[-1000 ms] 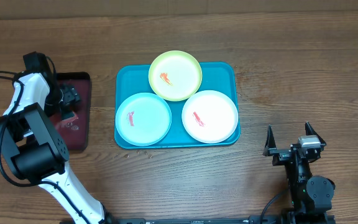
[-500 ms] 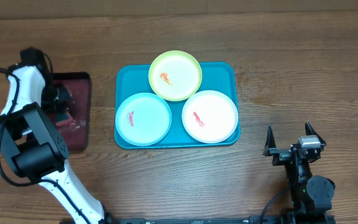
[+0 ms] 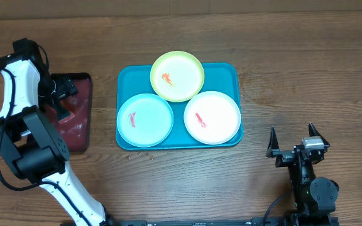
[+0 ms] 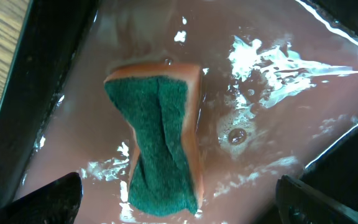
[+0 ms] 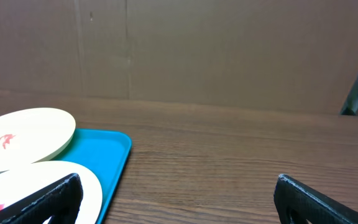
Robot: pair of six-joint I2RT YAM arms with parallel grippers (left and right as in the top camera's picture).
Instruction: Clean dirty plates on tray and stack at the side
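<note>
Three plates are sitting on the teal tray [image 3: 230, 68] at the middle of the table [image 3: 294, 56], each carrying a red-orange smear. The yellow-green plate [image 3: 177, 76] is lying at the tray's 12 o'clock and jutting past its rim. The light blue plate [image 3: 145, 119] is resting at 8 o'clock and the white plate [image 3: 212, 117] at 4 o'clock.

At the table's 9 o'clock, the left gripper [image 4: 182, 199] is hanging over the dark red tray [image 3: 80, 135] with its jaws spread wide. A sponge [image 4: 160, 140] is lying green side up between the two fingertips, touching neither, on the tray's wet, glistening floor; its middle is looking pinched in.

At the table's 5 o'clock, the right gripper [image 3: 291, 135] is standing well apart from the teal tray, jaws parted and holding nothing, pointing toward 12 o'clock.
</note>
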